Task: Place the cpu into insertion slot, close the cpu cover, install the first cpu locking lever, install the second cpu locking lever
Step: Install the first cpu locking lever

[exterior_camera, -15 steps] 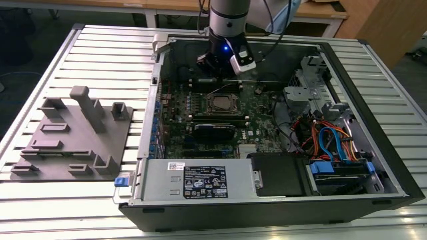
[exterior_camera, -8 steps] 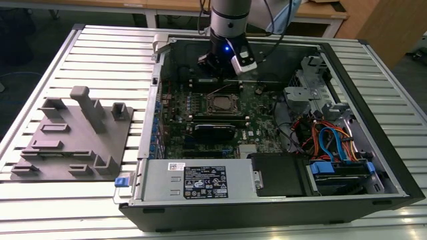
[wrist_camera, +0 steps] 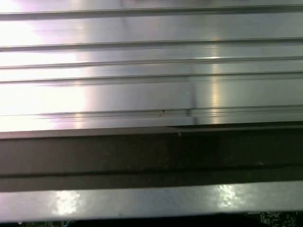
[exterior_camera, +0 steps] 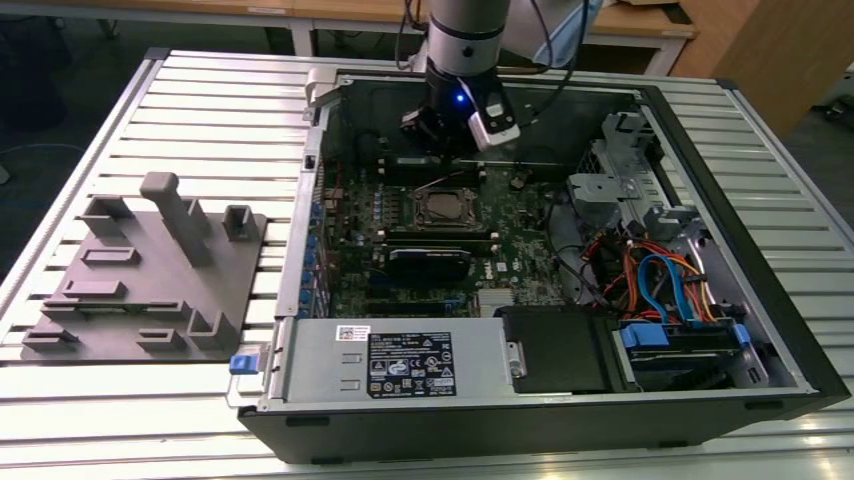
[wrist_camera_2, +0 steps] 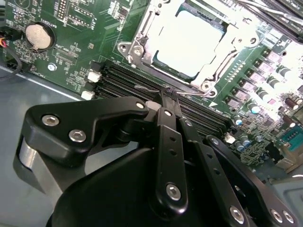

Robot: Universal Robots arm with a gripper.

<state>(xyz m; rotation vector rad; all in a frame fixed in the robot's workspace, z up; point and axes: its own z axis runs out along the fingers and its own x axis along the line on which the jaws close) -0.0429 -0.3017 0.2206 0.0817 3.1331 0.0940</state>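
- The tool (wrist_camera_2: 166,97) is hanging low inside the open computer case (exterior_camera: 747,330), its fingers drawn together to a narrow tip with nothing visible between them.
- In the second wrist view the tip is sitting just beside a thin wire lever (wrist_camera_2: 156,88) that is running along the near edge of the slot (wrist_camera_2: 182,45); whether it is touching the lever I cannot tell.
- The cpu (wrist_camera_2: 189,42) is lying flat in the slot, straight ahead of the tip and just past the lever, with the cover (wrist_camera_2: 142,35) framing it and apparently down.
- The lever's long axis is lying across the tool's reach, at a slant to the black memory slots (wrist_camera_2: 142,82) under the tip.
- In the exterior view the slot (exterior_camera: 445,207) is sitting just in front of and below the arm (exterior_camera: 461,70), mid-board; the case is resting on the table (exterior_camera: 160,110).
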